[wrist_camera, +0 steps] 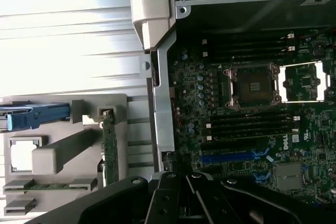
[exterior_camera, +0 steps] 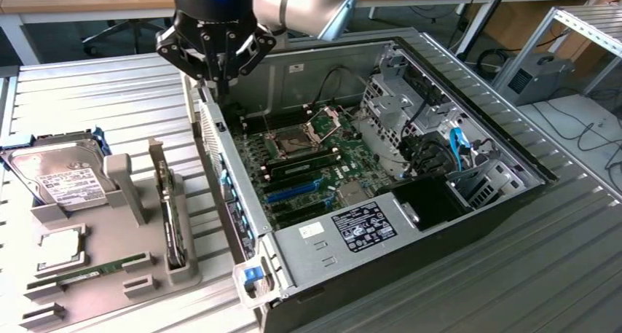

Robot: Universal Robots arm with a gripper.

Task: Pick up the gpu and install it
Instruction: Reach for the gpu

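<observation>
The gpu (exterior_camera: 173,218) stands on edge in a slot of the grey parts holder (exterior_camera: 102,296) at the exterior view's left, its silver bracket at the far end. In the wrist view the gpu (wrist_camera: 109,150) shows edge-on as a thin green strip. My gripper (exterior_camera: 215,85) hangs over the back left corner of the open computer case (exterior_camera: 389,224), well above and beyond the gpu, its fingers drawn together on nothing. The gripper (wrist_camera: 178,177) looks down on the case's rear edge. Blue expansion slots (exterior_camera: 291,193) lie bare on the motherboard (wrist_camera: 247,129).
The holder also carries a hard drive (exterior_camera: 58,176), a CPU chip (exterior_camera: 60,244) and a RAM stick (exterior_camera: 89,269). Inside the case are the open CPU socket (wrist_camera: 252,85), drive cages and cables (exterior_camera: 452,147), and a power supply (exterior_camera: 360,227). Ribbed metal table (exterior_camera: 544,275) all around.
</observation>
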